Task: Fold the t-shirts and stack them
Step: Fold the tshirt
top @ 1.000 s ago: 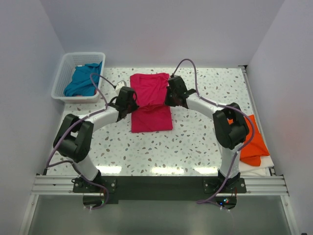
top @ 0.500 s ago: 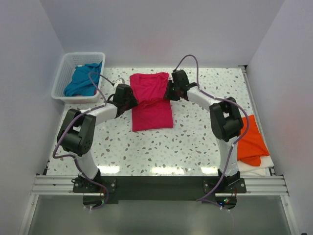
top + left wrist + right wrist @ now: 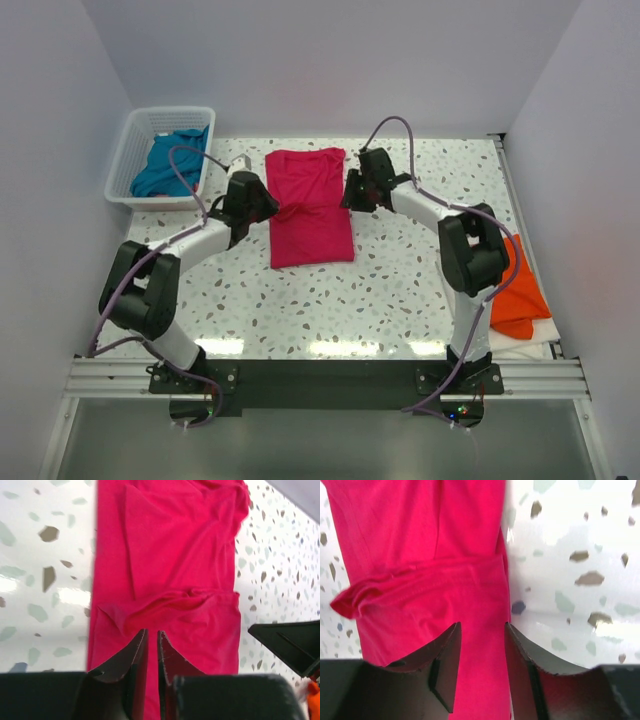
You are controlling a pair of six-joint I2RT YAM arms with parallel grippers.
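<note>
The crimson-pink t-shirt (image 3: 310,205) lies flat mid-table, its lower part folded with a creased fold line across the middle. My left gripper (image 3: 264,206) sits at its left edge. In the left wrist view the shirt (image 3: 170,555) lies under the gripper (image 3: 152,631), whose jaws are closed to a thin slit and hold nothing. My right gripper (image 3: 350,194) is at the right edge. In the right wrist view it (image 3: 482,625) is open above the shirt's (image 3: 420,540) right edge. The teal-blue shirt (image 3: 170,165) lies in the basket. The orange shirt (image 3: 515,290) lies at the right.
The white lattice basket (image 3: 128,150) stands at the back left corner. The orange shirt rests on a white sheet (image 3: 530,342) by the right table edge. Walls enclose the table on the left, back and right.
The left gripper has shifted slightly toward the back of the table along the pink shirt's side. The shirt lies about as before.
</note>
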